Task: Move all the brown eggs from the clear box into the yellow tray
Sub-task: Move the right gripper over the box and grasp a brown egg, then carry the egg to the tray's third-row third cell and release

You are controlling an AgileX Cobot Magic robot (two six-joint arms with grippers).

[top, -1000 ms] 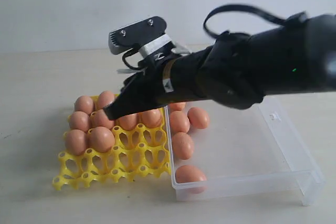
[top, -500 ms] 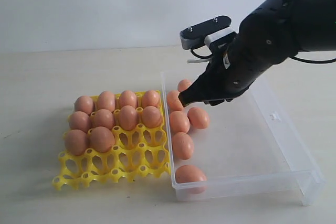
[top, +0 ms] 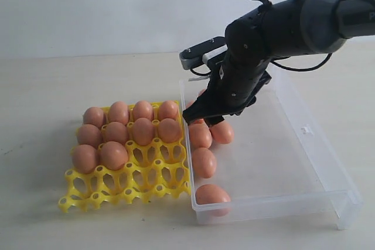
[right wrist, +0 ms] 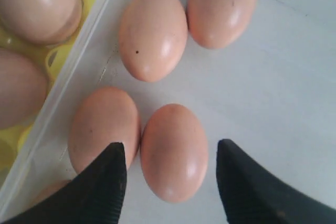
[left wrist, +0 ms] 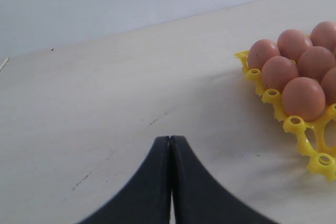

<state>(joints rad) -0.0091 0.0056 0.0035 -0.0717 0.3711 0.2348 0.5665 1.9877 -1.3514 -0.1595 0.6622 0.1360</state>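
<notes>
The yellow tray [top: 126, 188] lies on the left with several brown eggs [top: 142, 131] in its back cups. To its right stands the clear box [top: 275, 206], where several more brown eggs [top: 204, 162] lie along the left wall. My right gripper [top: 202, 118] hangs low over the far ones. In the right wrist view it [right wrist: 169, 153] is open, its fingertips [right wrist: 113, 153] on either side of one egg [right wrist: 173, 124] and clear of it. My left gripper [left wrist: 170, 140] is shut and empty above the bare table beside the tray [left wrist: 294, 125].
The box's thin wall [right wrist: 68, 77] runs between the egg under the right gripper's fingers and the tray [right wrist: 8, 150]. A second egg [right wrist: 102, 124] touches the first on the wall side, partly under one fingertip. The right half of the box floor [top: 275, 150] is bare.
My right arm has swung from above the tray over to the clear box and come down over the eggs at its left wall.
</notes>
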